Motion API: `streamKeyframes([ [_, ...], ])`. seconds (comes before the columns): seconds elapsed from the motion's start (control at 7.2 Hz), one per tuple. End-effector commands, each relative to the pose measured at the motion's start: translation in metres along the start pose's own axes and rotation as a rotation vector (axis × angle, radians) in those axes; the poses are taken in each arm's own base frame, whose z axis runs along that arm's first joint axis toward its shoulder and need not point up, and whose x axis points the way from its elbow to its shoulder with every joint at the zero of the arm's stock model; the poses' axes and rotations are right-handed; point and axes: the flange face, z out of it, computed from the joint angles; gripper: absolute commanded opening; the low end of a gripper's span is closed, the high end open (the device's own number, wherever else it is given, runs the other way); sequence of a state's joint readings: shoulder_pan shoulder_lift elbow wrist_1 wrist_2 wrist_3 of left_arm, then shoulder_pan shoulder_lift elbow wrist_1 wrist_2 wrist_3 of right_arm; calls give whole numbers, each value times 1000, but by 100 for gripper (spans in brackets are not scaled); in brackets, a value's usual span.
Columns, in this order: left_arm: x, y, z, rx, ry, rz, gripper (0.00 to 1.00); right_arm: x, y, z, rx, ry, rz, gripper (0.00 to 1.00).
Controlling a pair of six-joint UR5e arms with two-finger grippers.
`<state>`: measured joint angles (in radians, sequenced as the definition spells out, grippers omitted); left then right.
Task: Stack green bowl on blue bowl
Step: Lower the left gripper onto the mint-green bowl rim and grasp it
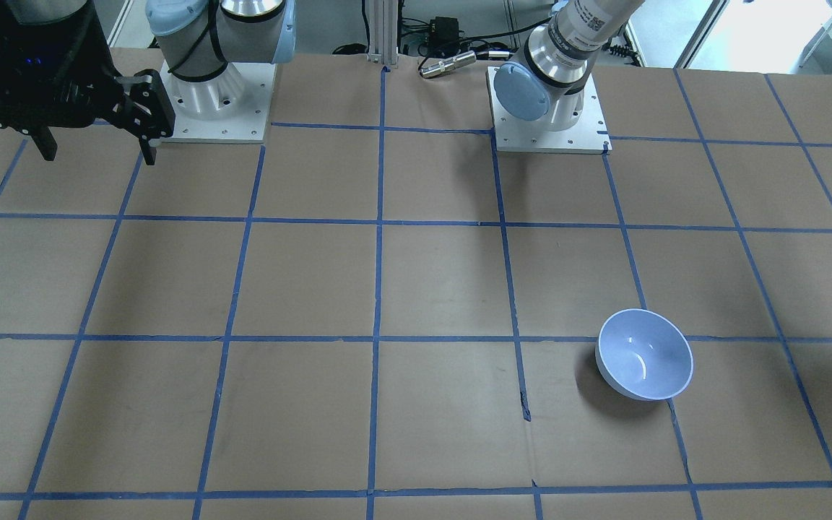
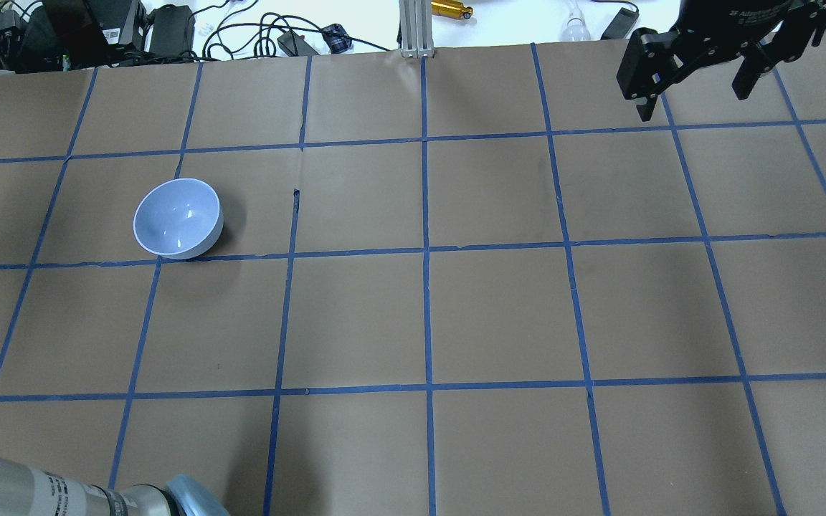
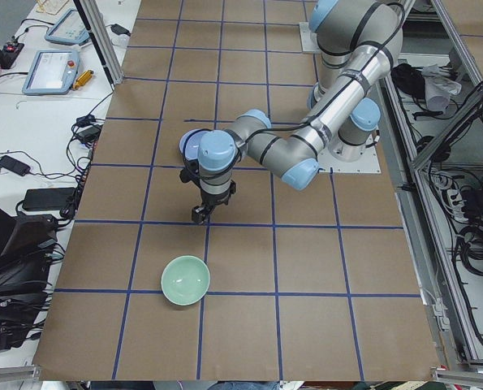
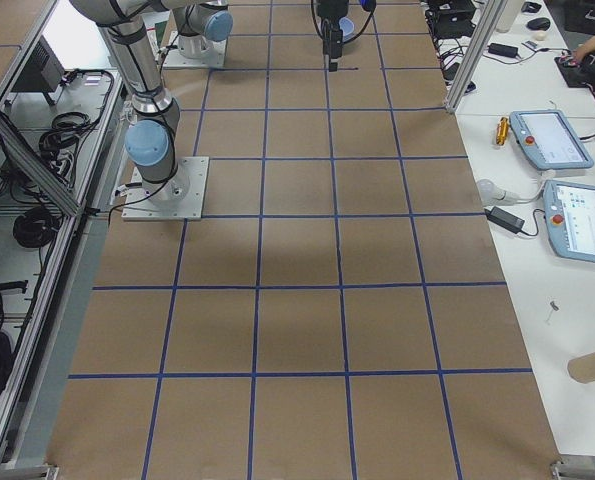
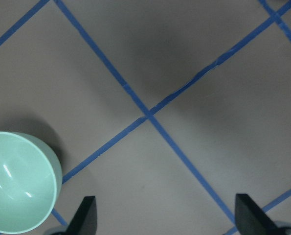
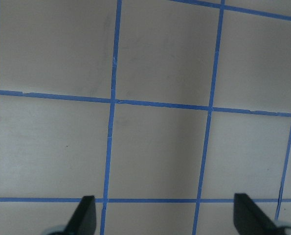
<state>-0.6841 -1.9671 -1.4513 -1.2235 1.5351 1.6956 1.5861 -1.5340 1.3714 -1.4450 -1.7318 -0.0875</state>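
Note:
The green bowl (image 3: 185, 279) stands upright near the table's end on my left. It also shows at the lower left of the left wrist view (image 5: 18, 183). My left gripper (image 5: 165, 198) is open and empty, hovering above the table beside the green bowl, apart from it; in the exterior left view the gripper (image 3: 201, 213) hangs between the two bowls. The blue bowl (image 2: 178, 217) stands upright and empty on the table (image 1: 645, 354). My right gripper (image 2: 692, 100) is open and empty, high over the table. The green bowl is out of the overhead and front views.
The table (image 2: 499, 308) is brown paper with a blue tape grid. Cables and boxes (image 2: 97, 29) lie beyond its far edge. The arm bases (image 1: 217, 101) stand on white plates at the robot's side. Pendants (image 4: 577, 215) lie on a side bench.

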Motion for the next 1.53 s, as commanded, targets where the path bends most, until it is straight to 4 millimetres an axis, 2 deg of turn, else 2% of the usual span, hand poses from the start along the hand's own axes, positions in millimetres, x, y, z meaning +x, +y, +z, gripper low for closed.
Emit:
streamKeyframes([
  [0.0, -56, 21, 30, 5, 12, 129, 100, 0, 0, 0, 0, 0, 0, 100],
  [0.14, -66, 38, 56, 18, 53, 214, 100, 0, 0, 0, 0, 0, 0, 100],
  [0.28, -68, 54, 73, 25, 73, 281, 100, 0, 0, 0, 0, 0, 0, 100],
  [0.56, -76, 70, 91, 25, 85, 427, 100, 0, 0, 0, 0, 0, 0, 100],
  [0.83, -89, 74, 117, 29, 83, 551, 100, 0, 0, 0, 0, 0, 0, 100],
  [1.39, -103, 79, 138, 21, 60, 658, 100, 0, 0, 0, 0, 0, 0, 100],
])
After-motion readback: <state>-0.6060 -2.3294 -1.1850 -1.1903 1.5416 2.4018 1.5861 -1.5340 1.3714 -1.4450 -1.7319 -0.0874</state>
